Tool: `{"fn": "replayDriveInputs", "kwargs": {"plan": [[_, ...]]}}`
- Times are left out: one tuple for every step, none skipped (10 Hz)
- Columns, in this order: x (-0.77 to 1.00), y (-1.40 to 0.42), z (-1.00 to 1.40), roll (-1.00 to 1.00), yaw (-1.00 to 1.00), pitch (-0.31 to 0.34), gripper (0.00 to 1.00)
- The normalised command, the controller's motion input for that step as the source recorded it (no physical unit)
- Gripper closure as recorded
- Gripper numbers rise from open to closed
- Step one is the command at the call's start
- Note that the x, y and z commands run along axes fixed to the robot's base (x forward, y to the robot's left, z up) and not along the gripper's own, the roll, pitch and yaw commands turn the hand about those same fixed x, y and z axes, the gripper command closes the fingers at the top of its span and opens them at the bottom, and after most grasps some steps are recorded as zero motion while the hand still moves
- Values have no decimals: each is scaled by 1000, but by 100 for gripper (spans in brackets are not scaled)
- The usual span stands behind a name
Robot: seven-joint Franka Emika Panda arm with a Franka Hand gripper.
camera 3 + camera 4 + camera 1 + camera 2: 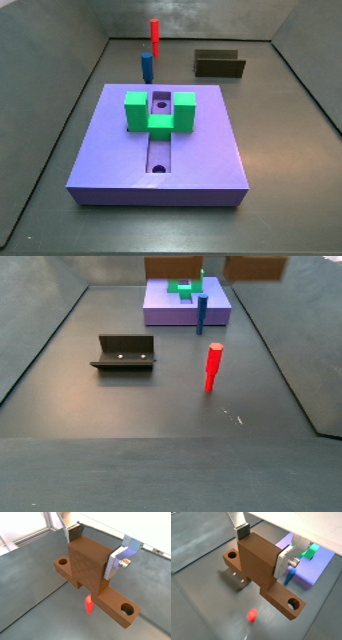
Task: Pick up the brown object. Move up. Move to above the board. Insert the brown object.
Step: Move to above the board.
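Purple, the board (158, 150) lies flat on the table (147, 416). The brown object (261, 564), seemingly rigid and light, hangs clear above the table, clamped at its raised middle block by the closed end effector (263, 547); that central hold looks balanced.

The gripper (93, 554) sits at the tall middle part of the brown object (87, 567), with one finger pressed on each side of it. In both wrist views the fingers (123, 554) are thin, flat plates of shiny silver metal. One finger (284, 561) has a bent step in it and a round silver screw (294, 561) on its outer face. The finger (238, 522) across the brown object from it is a straight strip with a dark pad (243, 532) at its tip.
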Motion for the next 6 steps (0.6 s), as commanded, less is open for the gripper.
{"fn": "replayDriveInputs", "kwargs": {"plan": [[68, -1400, 134, -10, -9, 28, 100], [66, -1400, 135, -21, -4, 24, 100], [64, -1400, 142, -4, 3, 16, 100], [65, -1400, 148, -9, 6, 22, 100], [70, -1400, 154, 3, 6, 37, 100], [79, -1400, 162, -4, 9, 59, 100]]}}
